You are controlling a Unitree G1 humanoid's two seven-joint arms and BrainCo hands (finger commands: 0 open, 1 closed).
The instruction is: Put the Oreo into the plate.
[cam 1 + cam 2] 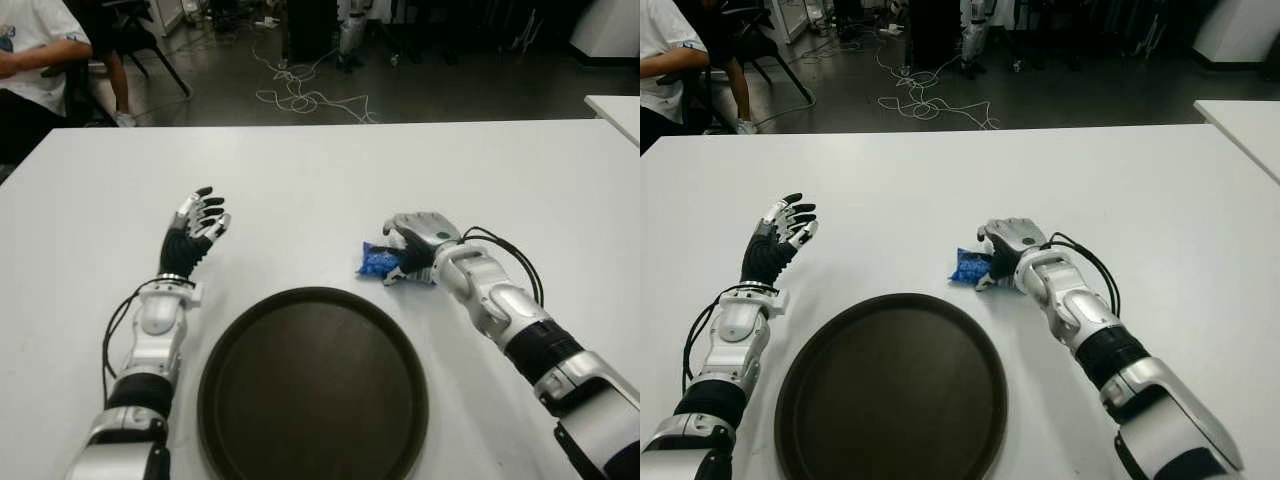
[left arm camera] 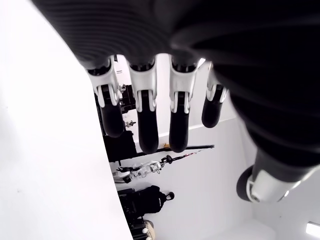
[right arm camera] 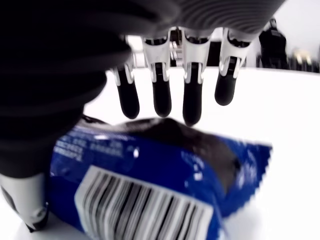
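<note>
Round dark plate (image 1: 312,388) sits nearest on the white table (image 1: 520,180), nothing on it; just past its far right rim the blue Oreo packet (image 1: 379,261) lies on the table, right hand (image 1: 420,243) over it, fingers (image 3: 192,102) extended above the wrapper, not clamped; left hand (image 1: 197,226) off the plate's far left, raised, fingers spread, holding nothing; seated person (image 1: 35,55) beyond the far left corner.

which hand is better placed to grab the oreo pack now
Right. The right hand is already over the blue Oreo pack, fingers extended above it, beside the plate. The left hand is open and farther away.
</note>
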